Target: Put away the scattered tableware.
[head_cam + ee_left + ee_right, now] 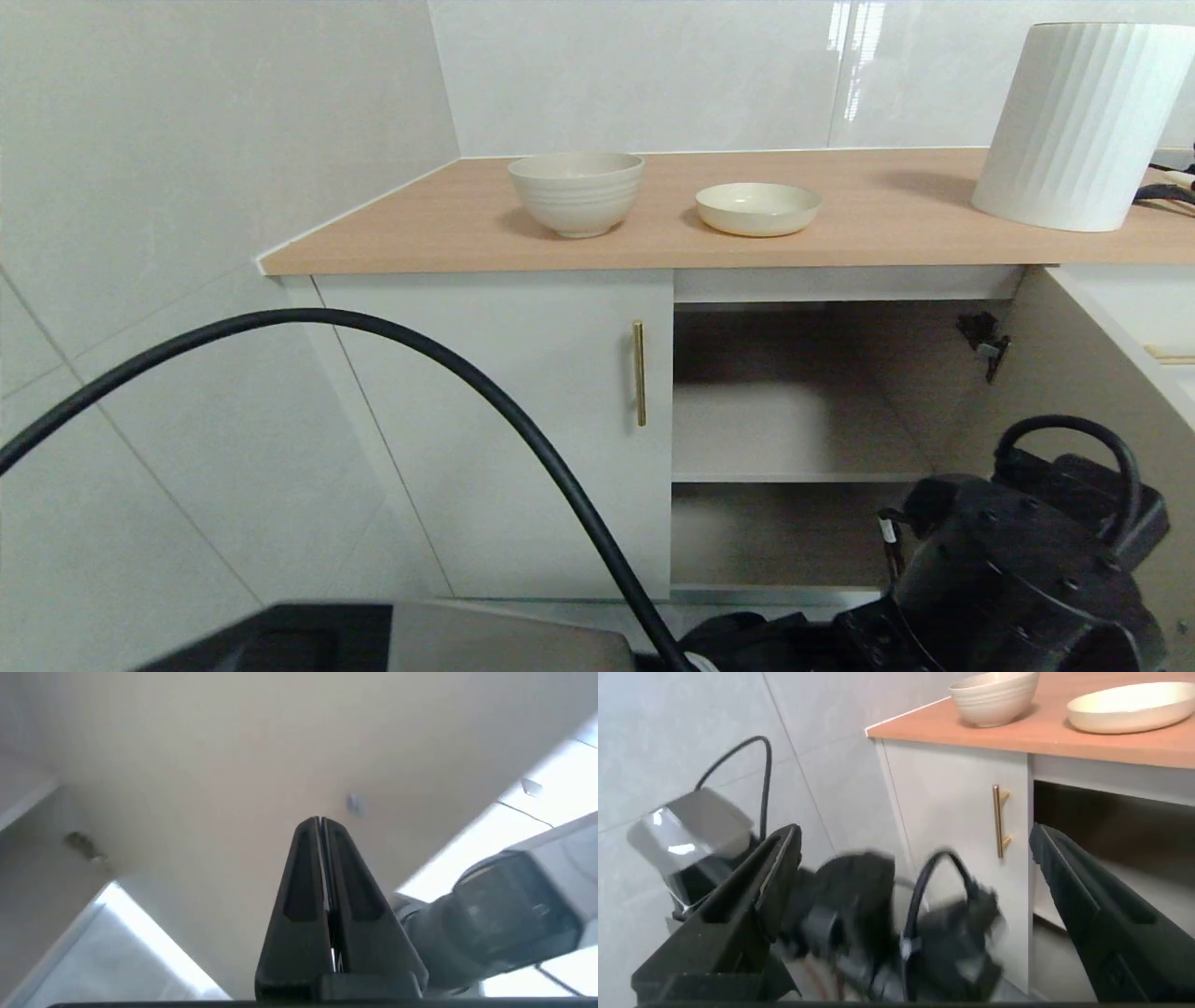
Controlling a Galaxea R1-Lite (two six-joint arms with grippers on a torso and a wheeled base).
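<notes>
Head view, item one: cream bowl (pixel 576 191), upright, mouth up, round with no long axis to favour. It stands ahead of and higher than the right gripper (pixel 915 838), whose jaws are spread wide and hold nothing. Item two: shallow dish (pixel 757 207), also upright, just beside the bowl but not touching it, on the side toward the open cabinet bay and so judged the closer of the two to that gripper. The left gripper (pixel 320 826) has its fingers pressed together and empty, and points at a pale blank surface; how the tableware lies from it cannot be told, so the right arm is judged better placed. Both pieces rest on a wood-tone countertop (pixel 887 224). Beneath it and farther from the right gripper is a closed door (pixel 495 420) with a brass handle (pixel 639 371). Beside it is an open bay with a bare shelf (pixel 794 439), a likely destination. Farther along the counter stands a ribbed white container (pixel 1083 121). A tiled wall (pixel 653 75) is behind.
</notes>
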